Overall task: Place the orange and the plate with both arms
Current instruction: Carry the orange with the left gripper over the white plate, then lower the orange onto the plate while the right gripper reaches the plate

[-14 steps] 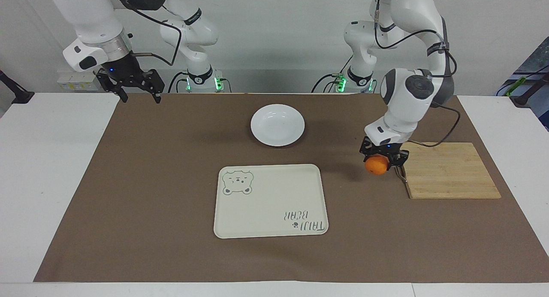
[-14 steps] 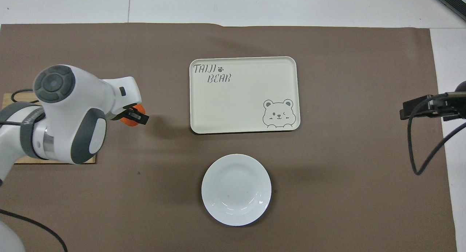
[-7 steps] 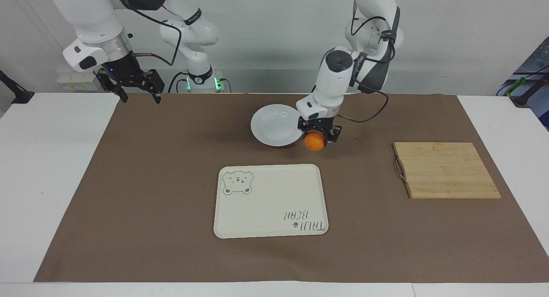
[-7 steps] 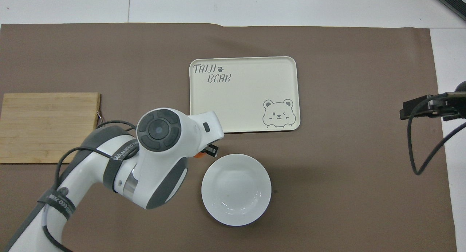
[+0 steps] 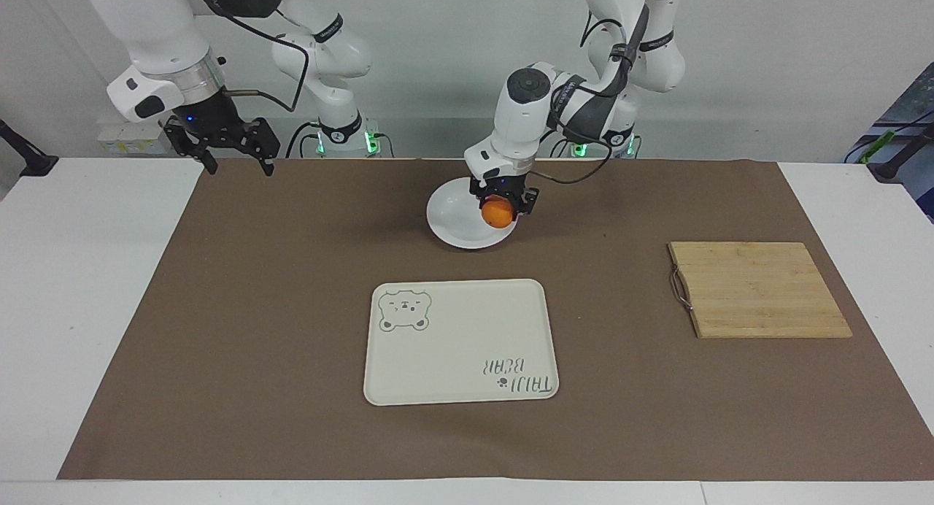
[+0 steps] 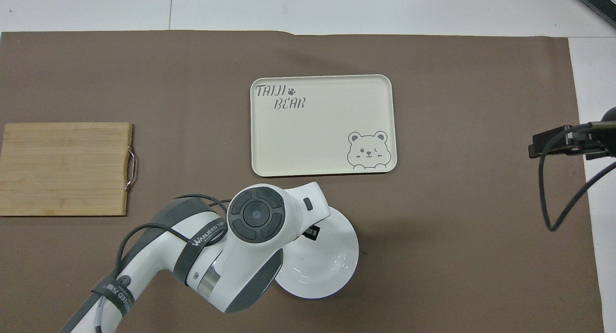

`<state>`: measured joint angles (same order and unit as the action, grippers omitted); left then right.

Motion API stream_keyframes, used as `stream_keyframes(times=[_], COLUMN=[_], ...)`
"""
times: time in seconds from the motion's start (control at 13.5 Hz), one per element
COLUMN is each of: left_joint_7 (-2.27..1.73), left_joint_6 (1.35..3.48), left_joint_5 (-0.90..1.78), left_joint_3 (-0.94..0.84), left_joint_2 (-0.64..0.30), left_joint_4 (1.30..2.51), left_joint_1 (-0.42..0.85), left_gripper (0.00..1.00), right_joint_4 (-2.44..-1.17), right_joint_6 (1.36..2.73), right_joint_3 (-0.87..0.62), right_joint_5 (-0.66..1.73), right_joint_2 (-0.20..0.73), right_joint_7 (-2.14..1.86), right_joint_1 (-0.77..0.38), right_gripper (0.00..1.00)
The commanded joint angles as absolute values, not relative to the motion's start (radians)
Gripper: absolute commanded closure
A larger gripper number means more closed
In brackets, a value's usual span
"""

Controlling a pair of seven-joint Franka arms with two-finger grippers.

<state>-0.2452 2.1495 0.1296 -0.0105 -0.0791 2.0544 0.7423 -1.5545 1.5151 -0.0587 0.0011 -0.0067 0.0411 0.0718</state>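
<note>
My left gripper (image 5: pixel 500 207) is shut on the orange (image 5: pixel 498 213) and holds it in the air over the white plate (image 5: pixel 452 220), above the plate's part toward the left arm's end. In the overhead view the left arm's wrist covers the orange and much of the plate (image 6: pixel 337 256); only a bit of the left gripper (image 6: pixel 312 233) shows. My right gripper (image 5: pixel 232 149) waits in the air over the side edge of the brown mat at the right arm's end, and shows in the overhead view (image 6: pixel 553 145) at the mat's edge.
A cream rectangular tray with a bear drawing (image 5: pixel 461 342) (image 6: pixel 322 124) lies farther from the robots than the plate. A wooden cutting board (image 5: pixel 757 289) (image 6: pixel 65 168) lies toward the left arm's end. A brown mat (image 5: pixel 292 271) covers the table.
My left gripper carried the orange from beside the cutting board toward the middle and now holds it over the plate. The right arm has not moved.
</note>
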Motion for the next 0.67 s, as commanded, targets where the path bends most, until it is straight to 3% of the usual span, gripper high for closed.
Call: stream_keyframes(times=[0.0,0.22,0.44,0.59], left_joint_7=[-0.253,-0.323,-0.33,-0.331], left_joint_6=[2.183,2.262,2.272,2.29], left_joint_5=[0.153,0.153,0.153,0.153], left_joint_3=[0.009,0.011,0.011,0.009], left_joint_2=[-0.04,-0.101,-0.1,-0.127], left_joint_4=[2.1,2.105,2.108,2.108], left_joint_1=[0.767,0.807,0.819,0.822], left_gripper=[1.0,1.0,1.0,1.0], right_joint_4=[-1.574,-1.572,-1.584,-1.675], right_joint_6=[1.513,1.516,1.502,1.519], right_joint_3=[-0.06,-0.06,-0.061,-0.061], right_joint_5=[0.003,0.003,0.005,0.02], right_joint_2=[-0.025,-0.025,-0.032,-0.087], right_joint_7=[0.021,0.025,0.021,0.02], right_joint_1=[0.078,0.078,0.077,0.078], right_gripper=[0.0,0.0,0.0,0.0])
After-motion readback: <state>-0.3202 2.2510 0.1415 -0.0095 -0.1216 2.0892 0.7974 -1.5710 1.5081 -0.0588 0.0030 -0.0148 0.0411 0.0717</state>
